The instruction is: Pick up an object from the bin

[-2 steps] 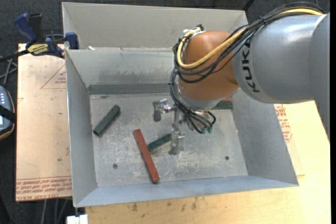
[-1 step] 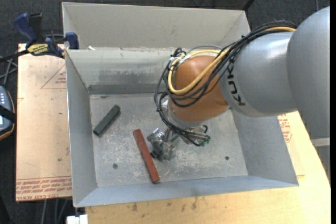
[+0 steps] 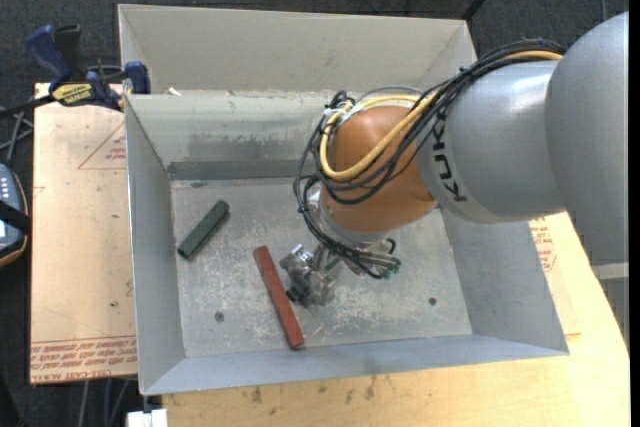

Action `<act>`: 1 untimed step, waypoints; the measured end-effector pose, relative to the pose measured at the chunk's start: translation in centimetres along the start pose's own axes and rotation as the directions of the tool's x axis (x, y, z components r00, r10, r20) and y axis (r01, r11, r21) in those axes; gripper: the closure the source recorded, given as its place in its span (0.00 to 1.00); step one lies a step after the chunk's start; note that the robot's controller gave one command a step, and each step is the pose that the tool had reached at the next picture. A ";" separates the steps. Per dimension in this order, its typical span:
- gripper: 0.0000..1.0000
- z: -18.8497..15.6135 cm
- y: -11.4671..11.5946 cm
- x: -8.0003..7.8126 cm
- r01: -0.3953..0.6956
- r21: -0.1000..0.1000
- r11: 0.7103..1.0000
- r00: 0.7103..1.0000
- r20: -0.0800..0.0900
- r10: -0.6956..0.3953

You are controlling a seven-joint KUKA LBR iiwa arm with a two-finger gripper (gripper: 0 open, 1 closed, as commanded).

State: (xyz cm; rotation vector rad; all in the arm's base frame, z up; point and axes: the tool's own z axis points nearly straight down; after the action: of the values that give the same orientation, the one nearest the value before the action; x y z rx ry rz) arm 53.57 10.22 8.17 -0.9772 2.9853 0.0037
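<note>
My gripper point(image 3: 308, 283) is low over the bin floor near the middle front, under the orange wrist cover. Just left of it lies a long red-brown bar point(image 3: 277, 297), running diagonally from upper left to lower right, its right side close to my fingertips. A dark green-grey block point(image 3: 203, 228) lies apart at the left of the floor, tilted. I see nothing between the fingers.
The arm and its orange cover with cables hang over the bin's middle and right, hiding part of the floor. The bin's sloped walls rise on all sides; the front wall is close behind the red-brown bar's lower end.
</note>
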 end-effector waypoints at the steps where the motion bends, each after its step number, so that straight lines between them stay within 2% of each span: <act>1: 1.00 -0.2 0.0 -0.1 0.011 0.000 1.000 1.000 0.000 -0.011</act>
State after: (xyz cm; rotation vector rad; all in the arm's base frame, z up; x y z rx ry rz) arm 53.66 10.26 8.35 -0.9942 2.9794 0.0034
